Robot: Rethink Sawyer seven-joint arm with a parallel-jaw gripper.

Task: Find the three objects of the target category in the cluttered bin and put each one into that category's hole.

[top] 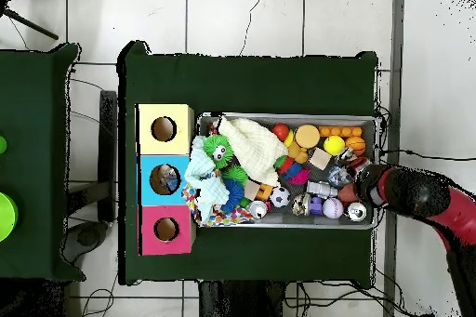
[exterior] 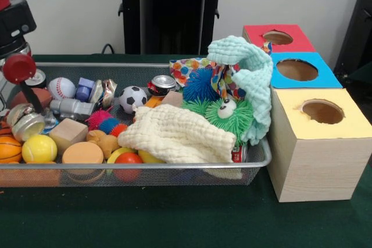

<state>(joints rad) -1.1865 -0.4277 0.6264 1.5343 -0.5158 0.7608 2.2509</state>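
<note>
The wire bin [exterior: 256, 164] is packed with toys. Among them are a baseball [exterior: 61, 87], a soccer ball [exterior: 132, 98], a yellow ball [exterior: 39, 148] and a basketball [exterior: 8, 149] at the left. There are also drink cans [exterior: 163, 84], wooden blocks [exterior: 68, 133], a blue spiky toy [exterior: 200, 84] and a green one [exterior: 228, 114]. A cream cloth [exterior: 174, 135] and a mint cloth [exterior: 250, 68] cover the right part. My gripper [exterior: 24, 115] hangs low over the bin's left end, its state hidden; from overhead the gripper [top: 368, 184] is over the bin's [top: 288, 116] right end.
Three boxes with round holes stand in a row beside the bin: yellow [exterior: 317, 143], blue [exterior: 302, 82], red [exterior: 290, 45]. In the overhead view the yellow box [top: 181, 128], blue box [top: 149, 179] and red box [top: 149, 230] line the bin's left side.
</note>
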